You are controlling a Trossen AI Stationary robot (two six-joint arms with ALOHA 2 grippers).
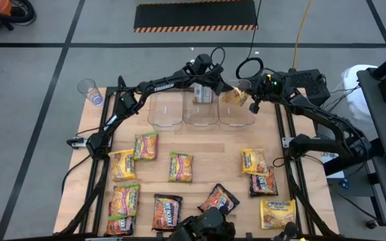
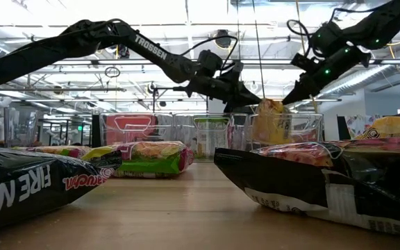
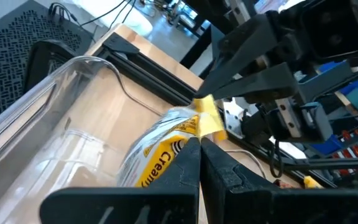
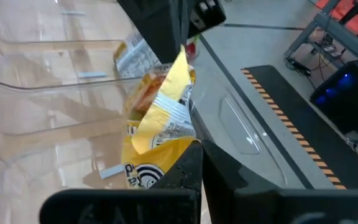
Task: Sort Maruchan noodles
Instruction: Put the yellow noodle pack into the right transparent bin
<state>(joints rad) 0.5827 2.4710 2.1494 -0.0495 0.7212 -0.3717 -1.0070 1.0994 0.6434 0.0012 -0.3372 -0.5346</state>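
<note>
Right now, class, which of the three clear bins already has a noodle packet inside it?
The middle bin: a packet stands inside it. The left bin looks empty, and both arms hold a yellow packet over the right bin.

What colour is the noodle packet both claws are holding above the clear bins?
Yellow, with black lettering; the packet shows best in the right wrist view.

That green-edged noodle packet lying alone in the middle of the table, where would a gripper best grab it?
Probably from straight above, pinching one crimped end seam. The green-edged packet lies flat on the table, apart from its neighbours, so nothing blocks a descent. Its puffy middle looks too wide and slippery for the fingers; the thin sealed edge seems the safest hold.
</note>
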